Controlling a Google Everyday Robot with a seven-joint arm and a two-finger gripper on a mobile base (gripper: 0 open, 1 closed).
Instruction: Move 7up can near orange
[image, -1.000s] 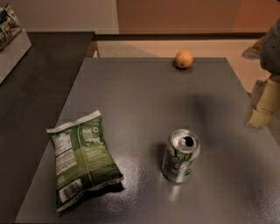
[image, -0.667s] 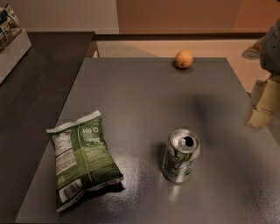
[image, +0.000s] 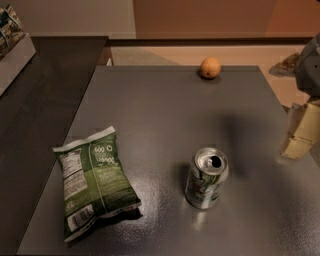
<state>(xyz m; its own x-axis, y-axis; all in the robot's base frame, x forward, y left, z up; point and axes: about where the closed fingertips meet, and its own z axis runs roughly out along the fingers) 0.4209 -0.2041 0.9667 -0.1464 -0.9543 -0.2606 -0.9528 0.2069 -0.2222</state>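
The 7up can stands upright on the grey table, right of the middle and toward the front, its shiny top open. The orange sits at the table's far edge, well behind the can. My gripper hangs at the right edge of the view, above the table's right side, well right of the can and a little farther back than it, touching neither thing. Only pale finger parts and a grey wrist show.
A green chip bag lies flat at the front left of the table. A darker counter runs along the left, with a box of goods at the top left corner. Tan floor lies beyond the far edge.
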